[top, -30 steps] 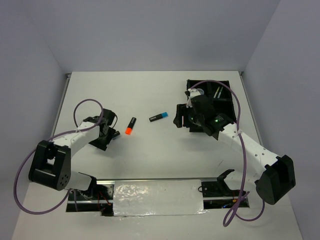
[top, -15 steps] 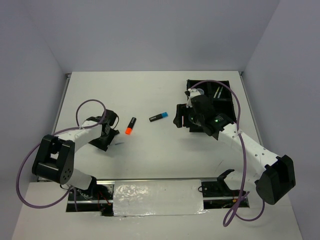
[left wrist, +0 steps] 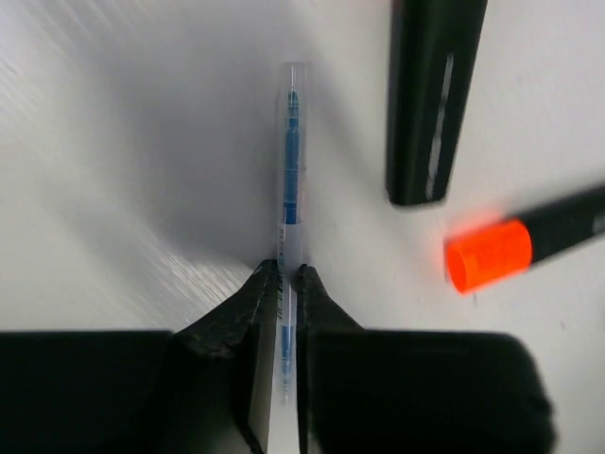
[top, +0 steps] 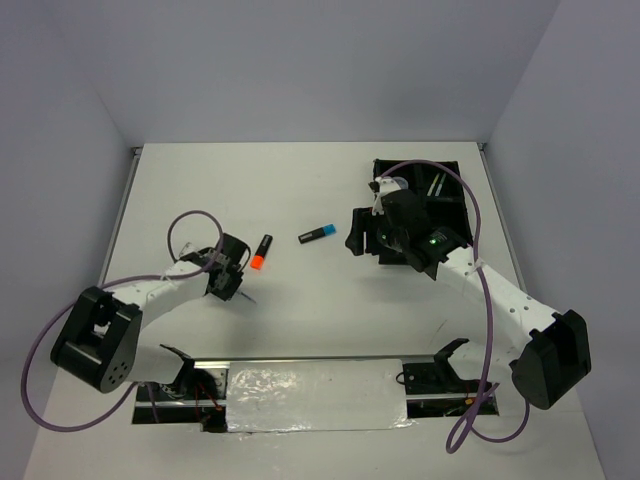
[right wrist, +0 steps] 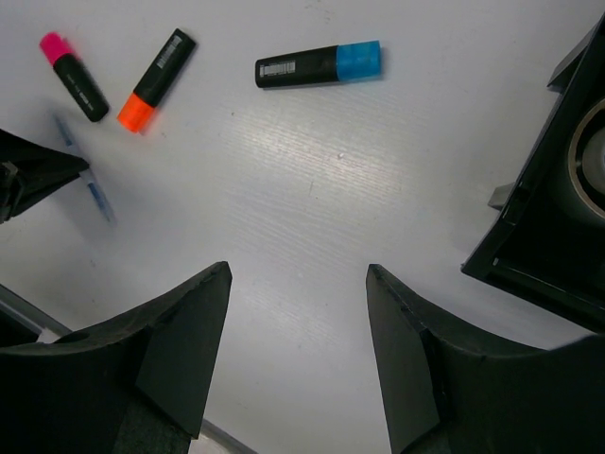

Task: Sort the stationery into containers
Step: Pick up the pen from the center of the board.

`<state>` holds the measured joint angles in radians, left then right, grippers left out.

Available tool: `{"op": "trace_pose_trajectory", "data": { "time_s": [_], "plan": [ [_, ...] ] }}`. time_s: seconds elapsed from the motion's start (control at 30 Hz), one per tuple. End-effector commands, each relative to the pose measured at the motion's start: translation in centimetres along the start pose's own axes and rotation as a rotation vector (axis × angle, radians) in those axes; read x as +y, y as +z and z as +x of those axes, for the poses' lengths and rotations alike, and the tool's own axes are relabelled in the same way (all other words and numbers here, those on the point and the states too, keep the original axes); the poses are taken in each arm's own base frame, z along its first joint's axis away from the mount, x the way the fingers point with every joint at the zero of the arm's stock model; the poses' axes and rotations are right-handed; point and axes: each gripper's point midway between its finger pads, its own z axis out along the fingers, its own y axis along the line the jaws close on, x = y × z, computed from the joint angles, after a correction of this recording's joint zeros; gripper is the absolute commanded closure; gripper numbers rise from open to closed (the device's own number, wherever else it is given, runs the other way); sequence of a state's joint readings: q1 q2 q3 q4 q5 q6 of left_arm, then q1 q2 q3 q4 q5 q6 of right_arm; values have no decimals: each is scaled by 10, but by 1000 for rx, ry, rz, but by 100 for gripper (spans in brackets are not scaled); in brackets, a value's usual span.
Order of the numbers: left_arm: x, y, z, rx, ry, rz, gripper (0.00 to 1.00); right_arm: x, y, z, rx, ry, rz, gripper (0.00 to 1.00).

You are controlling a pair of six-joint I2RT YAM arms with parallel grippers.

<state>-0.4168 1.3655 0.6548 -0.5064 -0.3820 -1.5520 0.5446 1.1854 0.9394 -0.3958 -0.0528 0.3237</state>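
Observation:
My left gripper is shut on a thin clear stick with a blue core, which lies on the white table and points away from the fingers. A black marker body and the orange-ended marker lie just to its right. From above, the left gripper sits beside the orange-ended marker, and the blue-ended marker lies further right. The right wrist view also shows the pink-ended marker. My right gripper hangs open and empty over bare table, left of the black tray.
A silvery tape ring rests in the tray's near compartment, and pale sticks lie in a far one. The table's near edge carries a foil-covered strip. Grey walls close in the far side and both flanks.
My left gripper has moved right, toward the orange-ended marker, and closed on the thin stick. The right arm has barely moved.

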Motion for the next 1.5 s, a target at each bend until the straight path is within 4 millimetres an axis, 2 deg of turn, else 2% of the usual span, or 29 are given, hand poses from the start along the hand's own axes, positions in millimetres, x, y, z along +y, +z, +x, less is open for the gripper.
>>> {"op": "trace_pose_trajectory", "data": {
  "time_s": [0.0, 0.03, 0.1, 0.13, 0.17, 0.23, 0.3, 0.37, 0.4, 0.53, 0.6, 0.63, 0.67, 0.7, 0.73, 0.77, 0.8, 0.83, 0.87, 0.9, 0.93, 0.97, 1.0, 1.07, 1.13, 1.23, 1.37, 1.43, 1.47],
  "plan": [
    [48, 7, 44, 130, 71, -66, 84, 9, -11, -13, -63, -8, -53, 33],
    [58, 7, 48, 140, 74, -56, 89, 10, -13, -14, -65, -8, -59, 33],
    [58, 1, 50, 152, 58, -5, 92, 12, -15, -14, -65, -7, -65, 33],
    [65, 1, 51, 153, 62, -5, 96, 11, -16, -14, -63, -4, -66, 33],
    [63, -2, 50, 151, 66, 20, 100, 12, -17, -14, -61, -1, -71, 33],
    [53, -15, 43, 132, 80, 95, 100, 21, -19, -14, -63, -1, -120, 33],
    [32, -33, 35, 110, 102, 223, 100, 32, -19, -9, -54, -3, -188, 33],
    [7, -51, 31, 89, 209, 381, 100, 56, -24, -5, -42, 0, -332, 33],
    [-20, -73, 29, 81, 219, 540, 100, 65, -26, 3, -14, 9, -395, 32],
    [-58, -114, 28, 27, 421, 815, 100, 83, -32, 2, -17, 59, -501, 32],
    [-78, -135, 30, 1, 506, 945, 100, 80, -40, -5, -56, 58, -477, 32],
    [-87, -148, 37, 21, 542, 1020, 100, 68, -40, -7, -73, 70, -397, 32],
    [-93, -150, 41, 28, 583, 1043, 100, 65, -55, -20, -133, 66, -369, 31],
    [-107, -164, 39, -1, 628, 1094, 100, 56, -61, -25, -164, 74, -318, 31],
    [-117, -175, 42, 0, 662, 1142, 100, 43, -67, -22, -158, 99, -242, 29],
    [-126, -170, 51, 23, 720, 1143, 100, 24, -84, -41, -258, 115, -131, 24],
    [-135, -175, 55, 31, 762, 1170, 100, 9, -91, -47, -289, 133, -60, 21],
    [-156, -201, 51, -8, 799, 1256, 100, -3, -95, -44, -282, 135, -9, 18],
    [-161, -208, 65, 35, 848, 1306, 100, 0, -100, -45, -274, 130, -47, 17],
    [-171, -225, 68, 24, 872, 1377, 100, -6, -98, -45, -251, 146, -69, 17],
    [-178, -246, 74, 12, 885, 1473, 100, 1, -95, -40, -221, 143, -135, 18],
    [-178, -255, 83, 45, 912, 1525, 100, 17, -95, -34, -179, 140, -255, 22],
    [-181, -266, 87, 46, 921, 1568, 100, 24, -100, -43, -226, 148, -303, 22],
    [-183, -277, 99, 67, 936, 1638, 100, 35, -106, -45, -267, 157, -376, 23],
    [-182, -279, 108, 99, 920, 1652, 100, 53, -123, -54, -324, 168, -479, 24],
    [-185, -280, 121, 151, 888, 1679, 100, 60, -130, -64, -368, 167, -502, 28],
    [-188, -283, 134, 177, 880, 1678, 100, 65, -120, -66, -359, 160, -475, 30],
    [-189, -291, 138, 179, 875, 1697, 100, 60, -106, -65, -342, 170, -419, 31],
    [-189, -293, 139, 182, 871, 1703, 100, 64, -101, -61, -324, 164, -419, 31]
  ]
}}
